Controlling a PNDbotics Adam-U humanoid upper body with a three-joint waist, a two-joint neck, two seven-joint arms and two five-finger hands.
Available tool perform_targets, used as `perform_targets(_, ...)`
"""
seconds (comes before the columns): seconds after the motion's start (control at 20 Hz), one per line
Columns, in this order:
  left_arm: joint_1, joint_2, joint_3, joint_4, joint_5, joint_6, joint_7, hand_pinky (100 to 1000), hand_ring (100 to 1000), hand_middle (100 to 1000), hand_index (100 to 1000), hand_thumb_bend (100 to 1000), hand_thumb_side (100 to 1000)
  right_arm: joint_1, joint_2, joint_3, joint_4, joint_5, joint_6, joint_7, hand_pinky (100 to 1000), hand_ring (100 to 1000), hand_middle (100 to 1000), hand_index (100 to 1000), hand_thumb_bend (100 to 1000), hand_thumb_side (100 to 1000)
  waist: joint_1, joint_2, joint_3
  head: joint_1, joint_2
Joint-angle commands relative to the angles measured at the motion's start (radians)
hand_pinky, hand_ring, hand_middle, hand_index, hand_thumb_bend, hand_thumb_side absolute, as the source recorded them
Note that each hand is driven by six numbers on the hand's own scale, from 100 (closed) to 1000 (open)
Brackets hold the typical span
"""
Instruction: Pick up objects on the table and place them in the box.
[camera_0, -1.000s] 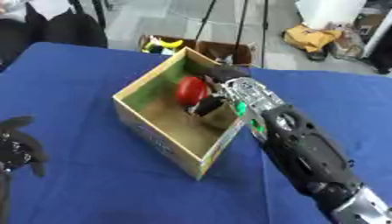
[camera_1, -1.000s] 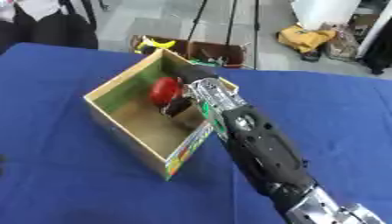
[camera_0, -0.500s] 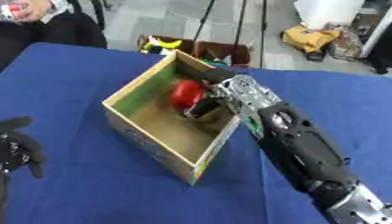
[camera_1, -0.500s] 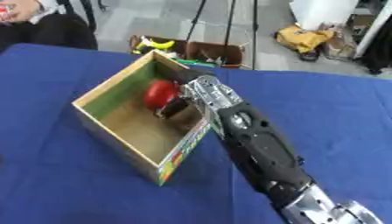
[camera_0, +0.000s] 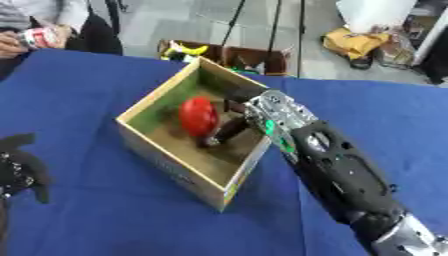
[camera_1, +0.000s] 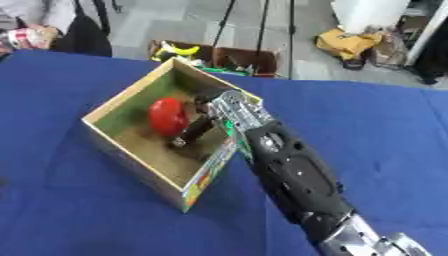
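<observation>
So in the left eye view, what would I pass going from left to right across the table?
The robot's left hand, hovering at the edge → the box wall → the red object inside it → the right hand reaching in.

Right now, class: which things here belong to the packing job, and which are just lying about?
Job: box; red object inside it; right hand reaching into the box.

Lying about: left hand, idle at the left edge; clutter on the floor beyond the table.

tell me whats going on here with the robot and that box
The robot's right hand reaches down into the open cardboard box on the blue table, its dark fingers beside a red object lying inside. The fingers no longer grip it. The left hand hovers open at the lower left edge.
</observation>
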Motion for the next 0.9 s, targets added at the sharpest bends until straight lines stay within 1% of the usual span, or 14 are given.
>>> perform_targets(0.05, -0.008, 0.002, -0.002, -0.020, 0.004, 0.000, -0.003, 272, 411, 430, 743, 100, 1000, -0.031, -0.014, -0.006, -0.048, 0.002, 0.016, -0.010, 778, 945, 983, 939, 808, 944, 0.010, -0.027, -0.001, 0.002, -0.005)
perform_targets(0.15, -0.007, 0.002, -0.003, -0.020, 0.004, 0.000, -0.003, 272, 411, 430, 743, 100, 1000, -0.035, -0.020, -0.008, -0.067, 0.005, 0.027, -0.029, 784, 947, 997, 939, 804, 959, 0.011, -0.028, -0.003, 0.003, -0.005)
perform_targets(0.2, -0.006, 0.002, -0.003, -0.020, 0.004, 0.000, -0.003, 272, 411, 430, 743, 100, 1000, -0.035, -0.022, -0.010, -0.077, 0.006, 0.031, -0.039, 778, 940, 990, 937, 798, 963, 0.011, -0.029, -0.004, 0.003, -0.006)
perform_targets(0.25, -0.006, 0.002, -0.003, -0.020, 0.004, 0.001, -0.004, 272, 411, 430, 743, 100, 1000, -0.036, -0.024, -0.014, -0.091, 0.002, 0.034, -0.050, 764, 924, 968, 927, 774, 981, 0.011, -0.029, -0.005, 0.004, -0.006)
perform_targets(0.3, -0.005, 0.002, -0.002, -0.020, 0.003, 0.001, -0.003, 272, 411, 430, 743, 100, 1000, -0.036, -0.028, -0.018, -0.105, -0.001, 0.040, -0.063, 764, 926, 962, 927, 770, 1000, 0.012, -0.030, -0.006, 0.005, -0.005)
perform_targets(0.55, -0.003, 0.003, -0.001, -0.020, 0.003, 0.001, -0.002, 272, 411, 430, 743, 100, 1000, -0.030, -0.057, -0.038, -0.192, -0.012, 0.067, -0.124, 747, 908, 951, 926, 739, 1000, 0.015, -0.033, -0.012, 0.010, -0.003)
perform_targets(0.7, -0.002, 0.003, 0.002, -0.020, 0.002, 0.001, 0.000, 272, 411, 431, 743, 100, 1000, -0.020, -0.094, -0.049, -0.291, -0.041, 0.070, -0.145, 732, 893, 935, 921, 702, 1000, 0.017, -0.034, -0.020, 0.018, 0.000)
perform_targets(0.75, -0.002, 0.003, 0.002, -0.020, 0.002, 0.000, 0.001, 272, 411, 431, 743, 100, 1000, -0.014, -0.105, -0.054, -0.330, -0.048, 0.074, -0.154, 716, 879, 918, 917, 671, 1000, 0.018, -0.034, -0.022, 0.020, 0.001)
perform_targets(0.9, -0.003, 0.003, 0.005, -0.020, 0.002, -0.001, 0.003, 273, 412, 431, 743, 100, 1000, 0.012, -0.137, -0.071, -0.450, -0.093, 0.094, -0.181, 692, 857, 897, 913, 636, 1000, 0.022, -0.034, -0.028, 0.026, 0.002)
